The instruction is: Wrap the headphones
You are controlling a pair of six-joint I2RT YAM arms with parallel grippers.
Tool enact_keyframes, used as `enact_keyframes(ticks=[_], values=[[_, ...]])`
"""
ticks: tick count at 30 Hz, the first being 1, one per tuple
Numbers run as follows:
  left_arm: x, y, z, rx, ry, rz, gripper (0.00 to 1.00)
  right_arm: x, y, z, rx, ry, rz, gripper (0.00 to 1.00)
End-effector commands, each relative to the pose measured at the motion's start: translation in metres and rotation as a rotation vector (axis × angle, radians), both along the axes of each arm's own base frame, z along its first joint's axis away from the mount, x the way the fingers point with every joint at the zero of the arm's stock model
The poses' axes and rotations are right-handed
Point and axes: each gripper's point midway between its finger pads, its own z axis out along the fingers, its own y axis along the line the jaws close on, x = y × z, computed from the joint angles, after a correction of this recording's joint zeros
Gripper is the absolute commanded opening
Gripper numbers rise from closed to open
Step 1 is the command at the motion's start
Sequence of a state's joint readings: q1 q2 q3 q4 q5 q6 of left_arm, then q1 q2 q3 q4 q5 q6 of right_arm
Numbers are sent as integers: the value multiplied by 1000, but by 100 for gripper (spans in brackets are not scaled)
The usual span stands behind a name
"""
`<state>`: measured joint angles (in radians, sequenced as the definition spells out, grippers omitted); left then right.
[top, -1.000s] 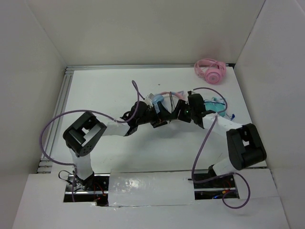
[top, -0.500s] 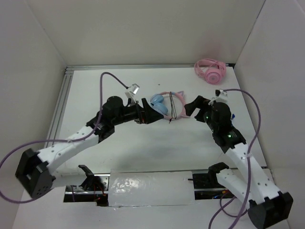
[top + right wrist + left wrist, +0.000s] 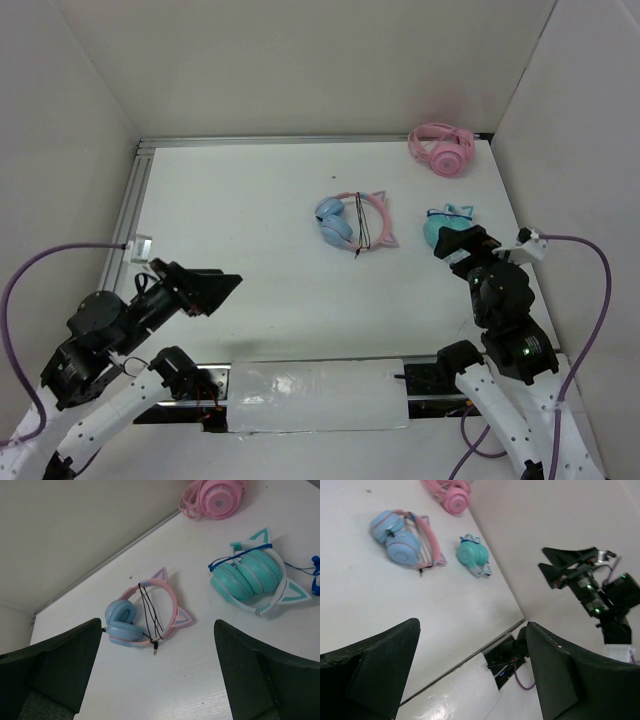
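The headphones [image 3: 335, 222] are lying flat on the table [image 3: 230, 200], a little toward 1 o'clock from its middle. Their black cable [image 3: 362, 222] is running in several turns across the pink headband. In the right wrist view the plug [image 3: 156, 650] is poking out loose at the 6 o'clock side of the headphones [image 3: 122, 617].

The left gripper [image 3: 215, 292] is hanging at 7 o'clock near its base with its jaws spread wide and nothing between them, and the left wrist view is showing the same wide, empty gap [image 3: 472, 625]. The right gripper [image 3: 460, 245] is sitting at 4 o'clock, also wide open and empty [image 3: 157, 625]. It is close beside the teal headphones [image 3: 450, 227], which are lying at 3 o'clock from the task pair.

The wrapping looks finished, so the step in hand is probably keeping clear of the result. Doing that well means moving high and slow and not dragging a finger through the cable turns. The right gripper should also avoid brushing the teal headphones. If the plug needs tucking, pinching right at the plug should disturb the turns least.

The all-pink headphones [image 3: 441, 148] are resting in the far corner at 1 o'clock. No containers are showing in any view.
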<state>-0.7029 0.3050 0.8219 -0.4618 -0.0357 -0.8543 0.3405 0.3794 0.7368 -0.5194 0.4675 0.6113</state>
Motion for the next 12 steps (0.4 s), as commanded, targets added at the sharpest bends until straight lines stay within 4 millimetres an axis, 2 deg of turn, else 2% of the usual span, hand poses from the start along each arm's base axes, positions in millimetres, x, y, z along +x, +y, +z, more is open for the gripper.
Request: enact_keyframes(ticks=[1, 3, 5, 8, 12], values=[[-2, 28, -40, 36, 128, 130, 99, -15, -11, 14, -7, -53, -28, 100], [-8, 42, -46, 21, 156, 176, 99, -19, -8, 17, -13, -89, 6, 100], [-10, 44, -51, -10, 181, 188, 99, -22, -7, 21, -6, -106, 13, 100], [-12, 31, -45, 11, 74, 101, 99, -24, -10, 21, -18, -90, 8, 99], [-8, 28, -50, 38, 118, 102, 99, -24, -11, 24, -29, -96, 5, 100]])
